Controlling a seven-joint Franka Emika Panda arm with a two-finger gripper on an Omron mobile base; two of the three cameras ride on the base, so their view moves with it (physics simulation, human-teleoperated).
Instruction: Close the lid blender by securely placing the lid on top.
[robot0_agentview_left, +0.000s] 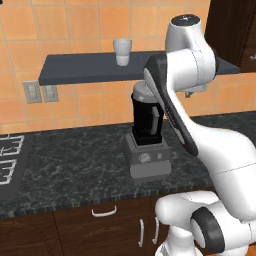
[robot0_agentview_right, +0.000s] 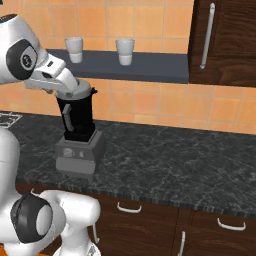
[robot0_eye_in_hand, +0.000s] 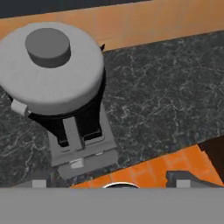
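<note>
One risk remains, as I judge it: the lid sits on top of the blender jar, but from above it looks shifted a little toward one side of the black jar, so it is perhaps only resting and not pressed in fully. If the arm pulls away at an angle and a finger catches the rim or the knob, the lid could tilt or slide off onto the dark stone counter. I cannot tell from these pictures whether the seat is really tight. The gripper hangs above the blender and a bit to the side of it, looking down at the lid, with its jaws spread wide and nothing between them; the two tips stand well apart at the bottom of the hand view. In the base views the white arm bends over from the base, its forearm crosses in front of the jar, and the hand is near the jar's top, under the dark shelf with the white cups.
</note>
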